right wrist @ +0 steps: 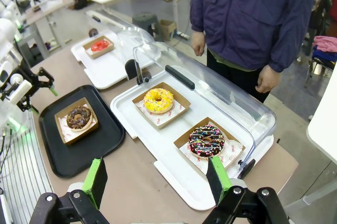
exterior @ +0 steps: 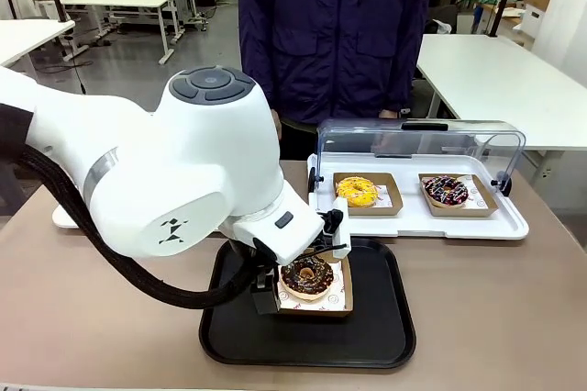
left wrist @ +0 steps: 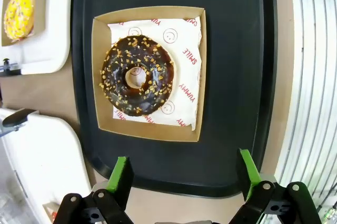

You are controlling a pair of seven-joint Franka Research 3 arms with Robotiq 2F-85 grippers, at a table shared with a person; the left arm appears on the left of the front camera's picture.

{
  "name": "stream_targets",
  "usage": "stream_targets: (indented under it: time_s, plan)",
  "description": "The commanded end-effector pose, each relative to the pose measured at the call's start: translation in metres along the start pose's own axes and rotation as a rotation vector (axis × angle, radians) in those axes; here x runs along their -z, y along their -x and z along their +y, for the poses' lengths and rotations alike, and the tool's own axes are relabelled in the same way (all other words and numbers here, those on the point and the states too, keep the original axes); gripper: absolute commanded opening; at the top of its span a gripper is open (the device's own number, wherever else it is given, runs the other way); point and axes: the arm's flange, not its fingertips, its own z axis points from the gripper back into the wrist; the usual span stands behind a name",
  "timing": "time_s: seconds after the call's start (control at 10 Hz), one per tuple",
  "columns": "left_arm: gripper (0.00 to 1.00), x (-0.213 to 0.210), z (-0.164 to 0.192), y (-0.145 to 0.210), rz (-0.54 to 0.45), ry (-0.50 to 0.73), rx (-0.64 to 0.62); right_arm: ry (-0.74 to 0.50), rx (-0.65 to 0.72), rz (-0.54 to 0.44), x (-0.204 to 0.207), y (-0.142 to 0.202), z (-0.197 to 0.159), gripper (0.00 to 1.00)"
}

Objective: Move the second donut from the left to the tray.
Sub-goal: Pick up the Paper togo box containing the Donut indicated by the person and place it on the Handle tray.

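Brown tabletop up front, white work tables and a grey floor behind, and a person in a dark blue jacket standing at the far side. Right in the middle, the chocolate donut lies flat, hole straight up, pale crumbs scattered over the glaze. It's a ring, so no long axis to call. It sits in its small brown cardboard tray on white printed paper, and that cardboard tray rests inside the black tray, closer to the far rim than to the near one in the front view.

Left gripper hangs just off the cardboard tray's edge, green pads spread wide, nothing between them, clear of the cardboard.

Beyond the black tray, the white display tray with its clear lid raised: yellow-glazed donut on the left, dark donut with multicolour sprinkles on the right, each in its own cardboard tray.

Right gripper is up high over the table, jaws wide apart, empty.
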Motion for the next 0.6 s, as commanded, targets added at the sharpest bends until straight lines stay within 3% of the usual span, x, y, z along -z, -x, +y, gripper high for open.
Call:
stream_targets:
  time_s: [0.0, 0.5]
  plan:
    - [1.0, 0.0008, -0.0014, -0.0025, -0.003, -0.011, -0.005, 0.001, -0.024, -0.03, 0.0004, -0.0027, -0.0023, 1.0]
    - [1.0, 0.0008, -0.0014, -0.0025, -0.003, -0.011, -0.005, 0.001, -0.024, -0.03, 0.0004, -0.0027, -0.0023, 1.0]
